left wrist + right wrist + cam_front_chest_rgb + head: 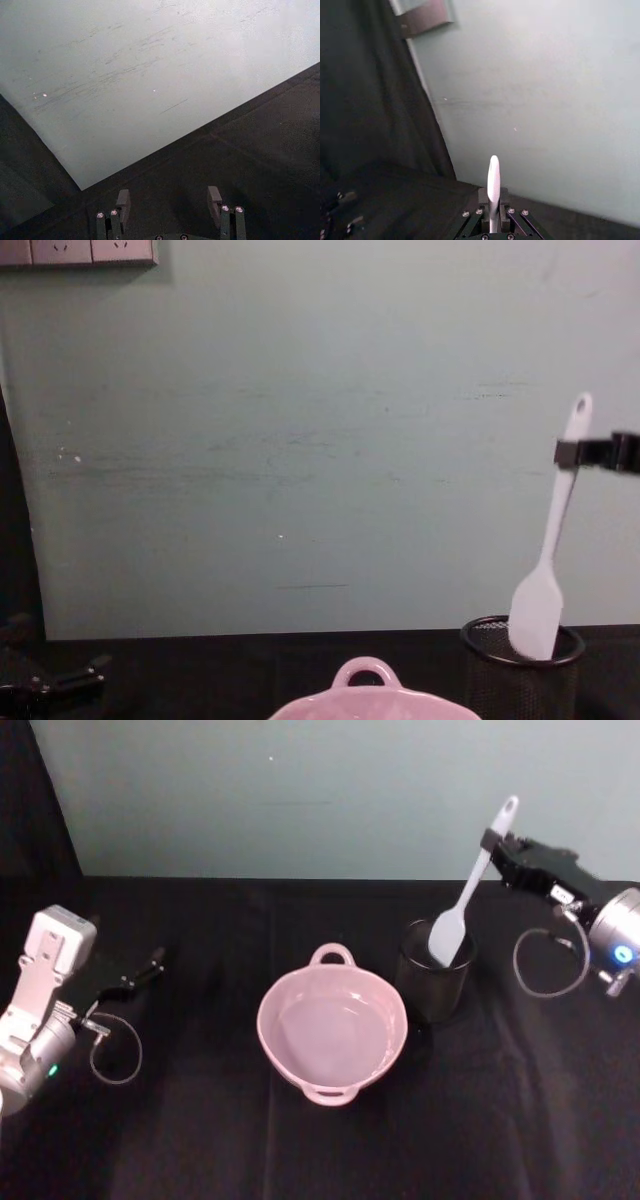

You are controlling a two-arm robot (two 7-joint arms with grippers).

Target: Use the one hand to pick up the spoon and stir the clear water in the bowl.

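Pale green wall (330, 790) across the upper part of the head view; black-covered table (200, 1140) takes the lower two thirds.

Pink bowl (265, 1020) at centre of the head view, slightly low; one loop handle on the rim toward the wall, a second on the near rim; faint waterline inside; in the chest view its rim (372, 700) sits at the bottom edge, centre.

Black mesh cup (435, 990) just right of the bowl, almost touching it; lower right in the chest view (520, 680).

Spoon (470, 890) tilted, handle leaning to the upper right of the head view; flat blade down inside the cup's rim, well clear of the bowl; chest view (552, 540) shows the same, blade end within the mesh ring.

Right gripper (492, 845) at upper right, fingers closed narrow on the spoon's handle just below its holed end; grip also seen at right edge of the chest view (568, 453).

Left gripper (150, 965) at middle left over the table, well away from the bowl; fingers (123, 200) spread wide, nothing between.
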